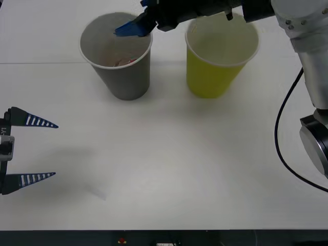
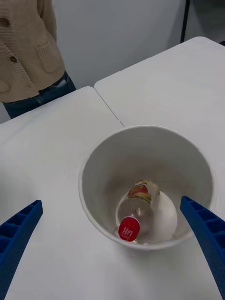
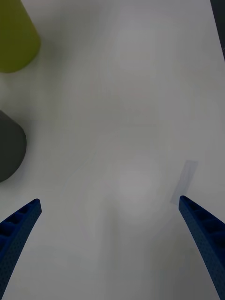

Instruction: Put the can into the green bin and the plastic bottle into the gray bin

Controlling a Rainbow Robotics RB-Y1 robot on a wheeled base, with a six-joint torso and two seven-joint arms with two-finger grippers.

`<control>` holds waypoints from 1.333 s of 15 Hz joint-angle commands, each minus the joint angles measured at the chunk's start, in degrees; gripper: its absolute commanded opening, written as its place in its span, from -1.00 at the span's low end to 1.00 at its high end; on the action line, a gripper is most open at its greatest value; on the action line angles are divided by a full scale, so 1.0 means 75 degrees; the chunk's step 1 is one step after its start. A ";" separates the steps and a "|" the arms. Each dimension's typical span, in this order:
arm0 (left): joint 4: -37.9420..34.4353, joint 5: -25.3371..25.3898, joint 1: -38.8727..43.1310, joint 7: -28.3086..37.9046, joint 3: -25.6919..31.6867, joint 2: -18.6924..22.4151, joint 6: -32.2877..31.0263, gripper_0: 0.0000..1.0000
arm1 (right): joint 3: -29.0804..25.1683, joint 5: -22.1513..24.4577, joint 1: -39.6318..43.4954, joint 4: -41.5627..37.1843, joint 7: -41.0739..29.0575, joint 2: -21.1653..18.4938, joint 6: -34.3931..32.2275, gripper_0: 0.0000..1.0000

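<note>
Left gripper [image 1: 48, 149] — near edge of the white table [image 1: 169, 169], robot's left side, fingers spread wide, holding nothing.

Gray bin [image 1: 123, 77] — upright, farther back, left of the green bin. The plastic bottle [image 2: 138, 211] lies inside on its bottom, red cap toward the robot.

Green bin [image 1: 212, 77] — upright beside the gray one, apart from it.

Right gripper [image 2: 115, 243] — over the gray bin's mouth, fingers parted on either side of the rim, empty.
</note>
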 commanded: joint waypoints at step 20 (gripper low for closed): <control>0.0000 0.0000 0.0000 0.0000 0.0000 0.0000 0.0000 1.00 | -0.3530 -0.3220 0.5630 -0.2873 0.4993 -0.2218 -0.1875 1.00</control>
